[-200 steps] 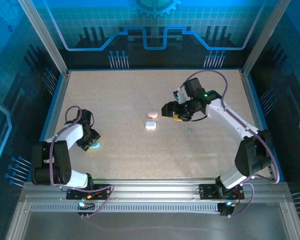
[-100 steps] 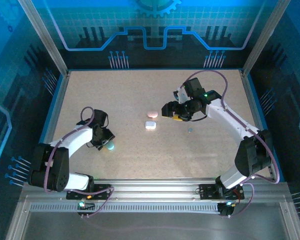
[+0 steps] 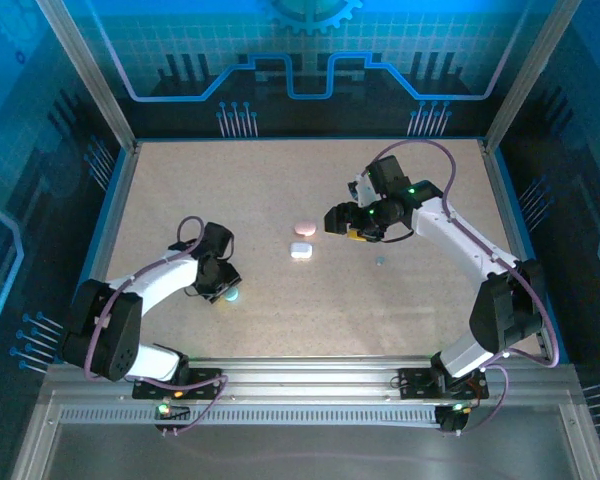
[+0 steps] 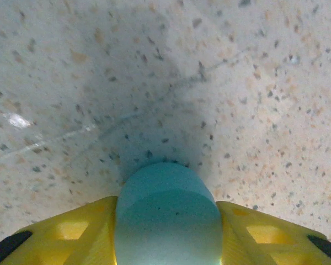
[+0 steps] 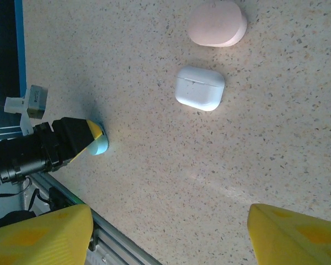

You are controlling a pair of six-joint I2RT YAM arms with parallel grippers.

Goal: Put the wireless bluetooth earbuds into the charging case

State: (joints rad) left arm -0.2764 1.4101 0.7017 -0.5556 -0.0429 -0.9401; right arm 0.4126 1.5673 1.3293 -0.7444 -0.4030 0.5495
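Your left fingers (image 3: pixel 223 289) sit over the left part of the speckled beige desk (image 3: pixel 230 190), a little to the near side of the middle. They are pinching a rounded pale blue charging case (image 4: pixel 166 193). In the left wrist view the case fills the gap, and each yellow finger pad (image 4: pixel 88 229) presses against one of its sides. The case hangs low over the desk, but you cannot tell whether it touches the surface.

Near the middle of the desk lie two more cases. A rounded pink charging case (image 3: pixel 303 228) is on the far side and a white rectangular charging case (image 3: pixel 300 251) on the near side, close together but not touching. Both have their lids closed.

Your right fingers (image 3: pixel 338 221) hover just right of those two cases. They are spread wide with nothing between them, and the right wrist view looks down past them at the pink case (image 5: pixel 216 23) and the white one (image 5: pixel 199 88).

A tiny bluish-grey pebble-like earbud (image 3: pixel 380 262) lies on the bare desk, a little nearer the near edge than your right fingers and apart from every case — it is too small to make out more.
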